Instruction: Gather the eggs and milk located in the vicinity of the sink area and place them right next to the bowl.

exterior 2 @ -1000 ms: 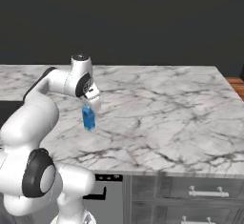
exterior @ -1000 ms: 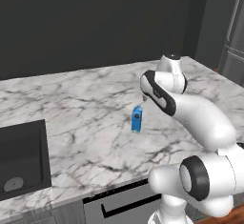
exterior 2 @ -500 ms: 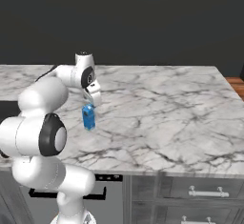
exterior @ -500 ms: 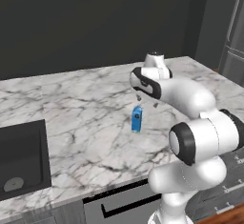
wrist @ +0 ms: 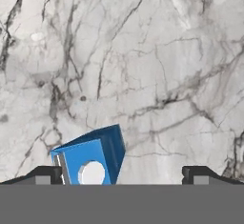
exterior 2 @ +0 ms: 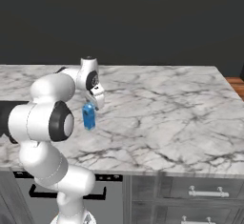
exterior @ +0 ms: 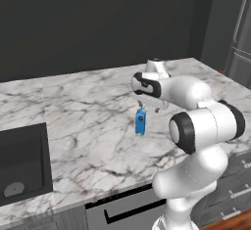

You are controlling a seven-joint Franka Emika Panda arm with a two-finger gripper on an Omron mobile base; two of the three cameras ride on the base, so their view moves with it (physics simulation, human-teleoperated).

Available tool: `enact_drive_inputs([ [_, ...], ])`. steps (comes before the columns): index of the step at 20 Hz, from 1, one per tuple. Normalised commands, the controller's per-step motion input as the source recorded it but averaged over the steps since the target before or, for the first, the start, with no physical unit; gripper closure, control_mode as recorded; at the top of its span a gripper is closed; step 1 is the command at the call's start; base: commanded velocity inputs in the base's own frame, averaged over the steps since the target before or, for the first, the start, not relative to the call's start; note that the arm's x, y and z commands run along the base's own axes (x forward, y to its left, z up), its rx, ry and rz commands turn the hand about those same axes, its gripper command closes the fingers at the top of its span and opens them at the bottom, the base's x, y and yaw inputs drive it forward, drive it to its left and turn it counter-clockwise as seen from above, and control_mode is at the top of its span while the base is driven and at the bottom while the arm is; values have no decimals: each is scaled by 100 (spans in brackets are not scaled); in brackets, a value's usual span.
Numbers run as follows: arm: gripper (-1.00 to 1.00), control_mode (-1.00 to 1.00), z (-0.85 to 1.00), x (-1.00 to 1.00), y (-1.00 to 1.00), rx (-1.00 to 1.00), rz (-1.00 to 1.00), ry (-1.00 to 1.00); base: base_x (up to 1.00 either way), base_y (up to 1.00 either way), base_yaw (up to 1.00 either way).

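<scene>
I see the boxy blue milk carton (exterior: 140,122) upright on the veined marble table (exterior: 88,121), directly under my wide-open jaws; the elbow has swung higher since earlier.

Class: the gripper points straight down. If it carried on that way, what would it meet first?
Probably the milk standing just under the open gripper, nearer one fingertip than the middle; otherwise the marble counter. Depth is hard to judge.
</scene>
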Motion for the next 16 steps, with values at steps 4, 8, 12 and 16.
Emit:
enact_drive_inputs([
  [4,-100,-100,9,17,0,0,7,1,0,0,0],
  [8,-100,-100,19,3,0,0,5,0,0,0,0],
  [12,-100,-100,8,0,0,0,1,0,0,0,0],
  [16,-100,-100,-3,-3,6,0,5,0,0,0,0],
])
